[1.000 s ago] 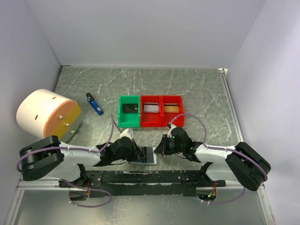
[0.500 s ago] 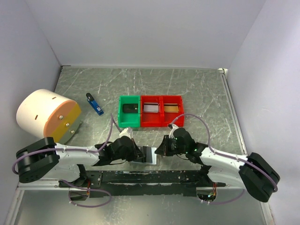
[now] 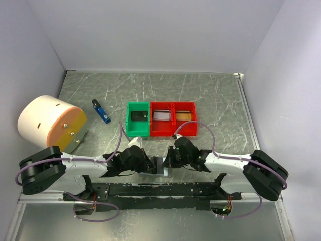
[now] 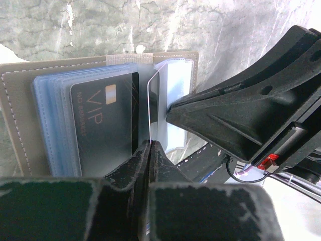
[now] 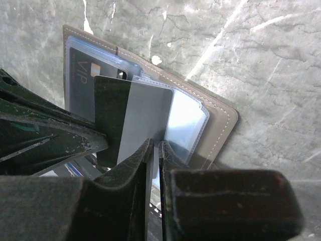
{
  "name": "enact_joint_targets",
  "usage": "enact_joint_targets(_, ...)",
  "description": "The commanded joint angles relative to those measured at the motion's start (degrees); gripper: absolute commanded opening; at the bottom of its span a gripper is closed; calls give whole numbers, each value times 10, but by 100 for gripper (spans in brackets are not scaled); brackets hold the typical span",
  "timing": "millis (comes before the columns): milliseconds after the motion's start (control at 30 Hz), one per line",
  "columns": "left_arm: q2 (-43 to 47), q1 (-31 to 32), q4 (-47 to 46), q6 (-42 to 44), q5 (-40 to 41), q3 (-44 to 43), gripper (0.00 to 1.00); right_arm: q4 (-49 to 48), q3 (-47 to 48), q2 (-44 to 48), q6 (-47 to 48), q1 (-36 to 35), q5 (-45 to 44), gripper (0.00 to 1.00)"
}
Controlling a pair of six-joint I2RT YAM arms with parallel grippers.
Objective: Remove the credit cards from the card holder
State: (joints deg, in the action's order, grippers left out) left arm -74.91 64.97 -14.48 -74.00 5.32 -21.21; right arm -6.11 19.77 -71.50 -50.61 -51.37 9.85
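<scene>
The card holder (image 4: pixel 12 125) lies open at the near edge of the surface (image 3: pixel 210 95), left jaws pressed together on a thin upright leaf (image 4: pixel 153 105) (card or sleeve, unclear), right jaws nearly shut against the grey-and-black card (image 5: pixel 133 118), best drawn straight out against a steady left.

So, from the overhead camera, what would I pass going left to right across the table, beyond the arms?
white and orange drum → small blue gadget → green tray → first red tray → second red tray
</scene>
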Motion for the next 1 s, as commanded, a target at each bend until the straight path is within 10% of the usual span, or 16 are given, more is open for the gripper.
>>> enact_joint_targets(0, -3, 2, -12, 5, 8, -11, 12, 60, -1, -7, 15, 0, -39, 11)
enact_joint_targets(967, -24, 4, -95, -46, 29, 13, 34, 16, -33, -26, 23, 12, -8, 11)
